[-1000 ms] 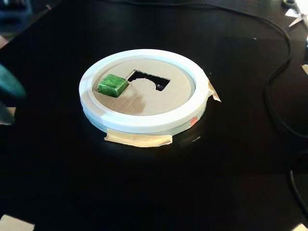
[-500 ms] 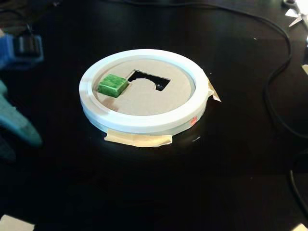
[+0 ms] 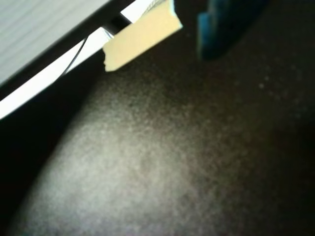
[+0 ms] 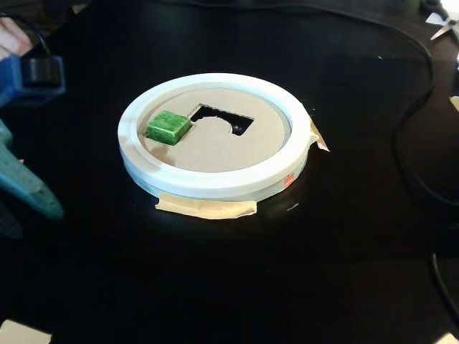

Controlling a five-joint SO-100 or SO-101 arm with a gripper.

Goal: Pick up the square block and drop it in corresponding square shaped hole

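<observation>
Square block (image 4: 168, 127): glossy green, mottled, rounded edges, lying flat on the cardboard insert of the white ring (image 4: 215, 183), just beside the square hole (image 4: 219, 118), mid-worktop (image 4: 344, 251). Teal pincer (image 4: 29, 190) at left edge; spread or pressed together, cannot tell.

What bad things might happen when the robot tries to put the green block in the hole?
The green block lies close to the ring's raised rim, so a finger might bump the rim instead of gripping. It also sits right beside the hole, so a nudge could tip it in crooked. The gripper must reach in from the far left.
</observation>
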